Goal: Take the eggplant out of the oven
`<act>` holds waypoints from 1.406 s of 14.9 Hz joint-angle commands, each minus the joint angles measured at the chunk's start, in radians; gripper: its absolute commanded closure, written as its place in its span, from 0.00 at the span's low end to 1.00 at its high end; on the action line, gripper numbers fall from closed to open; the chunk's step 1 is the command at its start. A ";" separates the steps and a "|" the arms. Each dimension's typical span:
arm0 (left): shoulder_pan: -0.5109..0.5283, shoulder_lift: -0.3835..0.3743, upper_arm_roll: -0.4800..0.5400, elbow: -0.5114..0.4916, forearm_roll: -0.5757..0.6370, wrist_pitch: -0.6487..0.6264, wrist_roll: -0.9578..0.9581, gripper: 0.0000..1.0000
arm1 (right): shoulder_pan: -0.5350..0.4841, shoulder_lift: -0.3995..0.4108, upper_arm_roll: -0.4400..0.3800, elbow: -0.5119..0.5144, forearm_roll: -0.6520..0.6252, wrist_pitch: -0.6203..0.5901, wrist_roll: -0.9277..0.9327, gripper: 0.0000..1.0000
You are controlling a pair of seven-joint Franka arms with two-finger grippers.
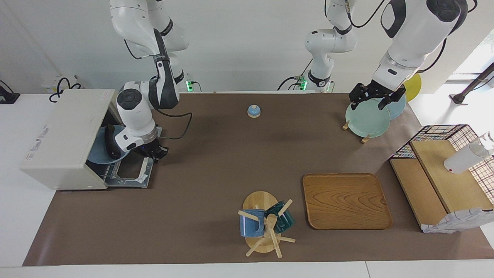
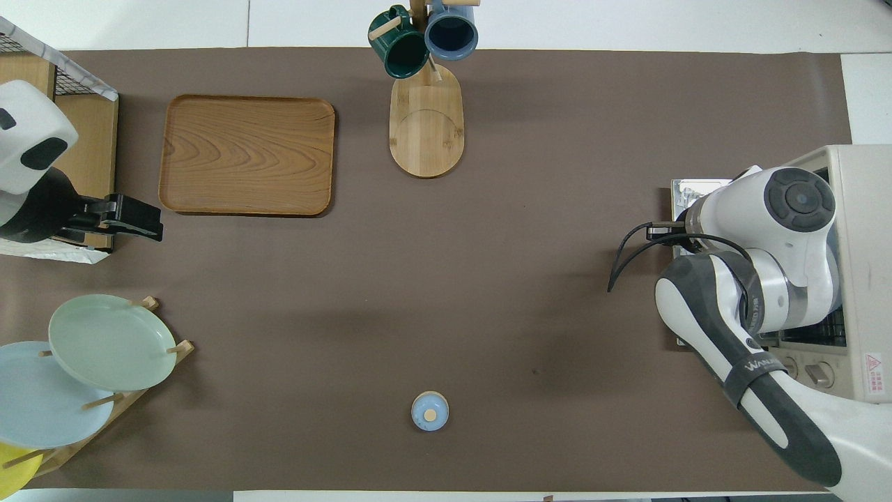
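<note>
Now the cream-white toaster oven sits at the right arm's end of the brown-covered surface, its door folded down flat in front of it. Inside the opening a blue plate shows, and the dark eggplant lies on that plate, still within the oven. The right hand is low at the outer edge of the open door, away from the oven mouth, with its fingertips pressed together; they touch neither the eggplant nor the plate. The left hand hangs spread wide high beside the pale green plate that stands in a wooden plate rack at the left arm's end, gripping nothing. A light blue plate stands in the same rack. A small blue bell sits near the robots' edge. Farther from the robots lie a wooden tray and a wooden mug tree carrying a blue mug and a dark green mug. A black wire basket with wooden boards stands beside the tray.
</note>
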 commanded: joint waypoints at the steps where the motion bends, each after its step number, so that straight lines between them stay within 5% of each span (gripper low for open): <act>1: 0.010 -0.003 -0.004 -0.001 0.009 0.015 0.014 0.00 | 0.005 -0.017 0.011 0.066 0.022 -0.102 0.008 0.70; 2: 0.010 -0.003 -0.004 -0.001 0.009 0.016 0.012 0.00 | 0.014 -0.028 0.011 0.083 0.007 -0.155 0.009 0.61; 9: 0.008 -0.003 -0.004 -0.001 0.009 0.018 0.009 0.00 | -0.015 -0.095 0.002 0.088 -0.169 -0.400 0.011 0.72; 21: 0.010 -0.009 -0.004 -0.010 0.009 0.012 0.014 0.00 | -0.124 -0.131 0.007 -0.028 -0.210 -0.272 -0.080 0.73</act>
